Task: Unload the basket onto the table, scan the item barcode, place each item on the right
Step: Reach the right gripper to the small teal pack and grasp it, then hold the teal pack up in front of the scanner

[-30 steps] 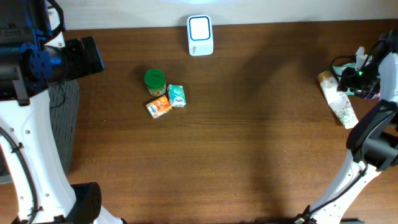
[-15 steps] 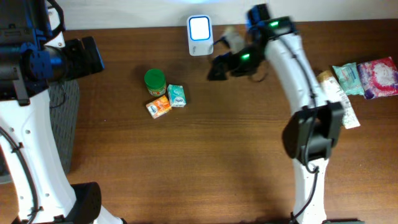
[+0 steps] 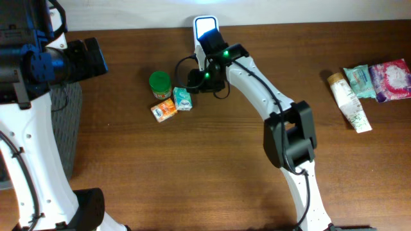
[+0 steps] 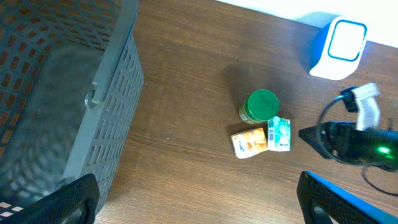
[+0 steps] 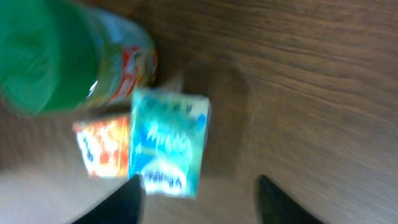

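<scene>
My right fingers (image 5: 280,202) stand apart, holding nothing; the small teal cardboard carton (image 5: 166,140) lies just ahead, beside the green-lidded round jar (image 5: 50,56), long axis running away from them.

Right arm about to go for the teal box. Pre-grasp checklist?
1. right gripper open and empty: ok.
2. teal box centred between the fingers: not ok, it sits off to one side, by one finger.
3. Neighbours clear of it: not ok, orange box lies against it and green-lidded jar is close beside.
4. Barcode side located: cannot tell, wrist view is blurred.
5. scanner upright at the back edge: ok.
6. left gripper open, away from the items: ok.
</scene>
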`<action>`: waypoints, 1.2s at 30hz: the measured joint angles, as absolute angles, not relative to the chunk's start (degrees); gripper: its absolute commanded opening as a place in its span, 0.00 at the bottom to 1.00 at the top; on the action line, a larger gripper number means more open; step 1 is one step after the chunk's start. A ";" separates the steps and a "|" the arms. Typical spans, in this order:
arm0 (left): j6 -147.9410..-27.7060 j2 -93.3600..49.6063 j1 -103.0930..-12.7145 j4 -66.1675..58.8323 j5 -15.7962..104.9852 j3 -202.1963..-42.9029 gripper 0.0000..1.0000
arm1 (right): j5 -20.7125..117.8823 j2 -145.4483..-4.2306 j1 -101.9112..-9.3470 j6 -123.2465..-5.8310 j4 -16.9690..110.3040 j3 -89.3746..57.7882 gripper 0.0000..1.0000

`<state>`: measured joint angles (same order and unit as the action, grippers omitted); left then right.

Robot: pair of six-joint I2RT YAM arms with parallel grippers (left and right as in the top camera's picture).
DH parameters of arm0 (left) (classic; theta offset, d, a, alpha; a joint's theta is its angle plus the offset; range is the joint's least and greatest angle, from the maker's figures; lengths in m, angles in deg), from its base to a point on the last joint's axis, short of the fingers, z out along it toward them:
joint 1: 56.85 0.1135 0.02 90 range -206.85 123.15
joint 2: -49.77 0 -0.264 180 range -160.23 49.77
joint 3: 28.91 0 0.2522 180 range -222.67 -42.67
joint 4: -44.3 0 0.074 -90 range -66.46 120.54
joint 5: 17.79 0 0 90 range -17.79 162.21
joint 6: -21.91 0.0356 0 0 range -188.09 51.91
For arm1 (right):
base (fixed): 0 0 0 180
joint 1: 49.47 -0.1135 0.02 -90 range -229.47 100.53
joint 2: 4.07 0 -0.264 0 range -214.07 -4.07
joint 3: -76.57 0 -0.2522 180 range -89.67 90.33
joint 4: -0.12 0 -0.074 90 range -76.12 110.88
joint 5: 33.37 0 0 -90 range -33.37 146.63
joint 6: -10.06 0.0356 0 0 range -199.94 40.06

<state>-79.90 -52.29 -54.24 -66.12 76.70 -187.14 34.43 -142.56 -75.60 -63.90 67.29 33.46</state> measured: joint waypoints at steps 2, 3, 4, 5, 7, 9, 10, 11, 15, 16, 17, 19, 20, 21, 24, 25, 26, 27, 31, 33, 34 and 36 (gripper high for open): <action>-79.90 -52.29 -54.24 -66.15 76.70 -187.14 0.99 | 33.62 -144.79 -75.70 -61.28 65.26 33.24 0.49; -79.90 -52.29 -54.24 -66.15 76.70 -187.14 0.99 | 33.30 -144.97 -75.75 -60.63 64.56 33.18 0.49; -79.90 -52.29 -54.24 -66.15 76.70 -187.14 0.99 | 32.92 -145.03 -75.75 -59.95 64.01 33.18 0.49; -79.90 -52.29 -54.24 -66.15 76.70 -187.14 0.99 | 32.44 -145.03 -75.75 -58.79 63.70 33.18 0.49; -79.90 -52.29 -54.24 -66.15 76.70 -187.14 0.99 | 30.91 -145.89 -75.75 -57.17 62.83 33.18 0.49; -79.92 -52.29 -54.24 -66.15 76.70 -187.14 0.99 | 27.68 -147.72 -75.77 -56.23 61.54 33.18 0.49; -79.90 -52.29 -54.24 -66.15 76.70 -187.14 0.99 | 26.67 -148.46 -75.79 -56.06 61.56 33.18 0.49; -79.90 -52.29 -54.24 -66.15 76.70 -187.14 0.99 | 25.97 -148.97 -75.81 -55.95 61.56 33.18 0.42; -79.92 -52.29 -54.24 -66.12 76.70 -187.14 0.99 | 24.47 -149.93 -76.14 -55.64 61.61 33.20 0.04; -79.90 -52.29 -54.24 -66.15 76.70 -187.14 0.99 | 23.81 -150.13 -76.29 -55.73 61.61 33.20 0.04; -79.90 -52.29 -54.24 -66.12 76.70 -187.14 0.99 | 23.57 -150.13 -76.47 -55.73 62.20 33.37 0.04; -79.90 -52.29 -54.24 -66.15 76.70 -187.14 0.99 | 23.50 -150.13 -76.45 -55.71 63.79 33.53 0.04; -79.90 -52.29 -54.24 -66.15 76.70 -187.14 0.99 | 23.59 -149.99 -76.12 -55.77 65.21 33.64 0.04; -79.90 -52.29 -54.24 -66.15 76.70 -187.14 0.99 | 23.88 -149.60 -75.84 -56.19 66.94 33.64 0.04; -79.90 -52.29 -54.24 -66.12 76.70 -187.14 0.99 | 23.50 -147.00 -71.88 -61.24 70.83 33.51 0.04; -79.90 -52.29 -54.24 -66.12 76.70 -187.14 0.99 | 20.60 -144.31 -68.25 -63.40 71.86 33.42 0.04; -79.90 -52.29 -54.24 -66.15 76.70 -187.14 0.99 | 17.27 -142.85 -66.35 -65.30 73.26 33.42 0.04; -79.90 -52.29 -54.24 -66.15 76.70 -187.14 0.99 | 10.65 -139.39 -62.42 -68.63 74.79 33.42 0.04; -79.90 -52.29 -54.24 -66.15 76.70 -187.14 0.99 | -13.22 -136.88 -56.71 -78.55 79.00 33.40 0.04; -79.90 -52.29 -54.24 -66.15 76.70 -187.14 1.00 | -20.41 -136.86 -56.43 -80.93 79.05 33.40 0.04; -79.90 -52.29 -54.24 -66.15 76.70 -187.14 0.99 | -22.50 -136.86 -56.36 -81.74 79.05 33.40 0.04; -79.90 -52.29 -54.24 -66.15 76.70 -187.14 0.99 | -26.68 -136.86 -56.03 -82.72 78.35 33.40 0.04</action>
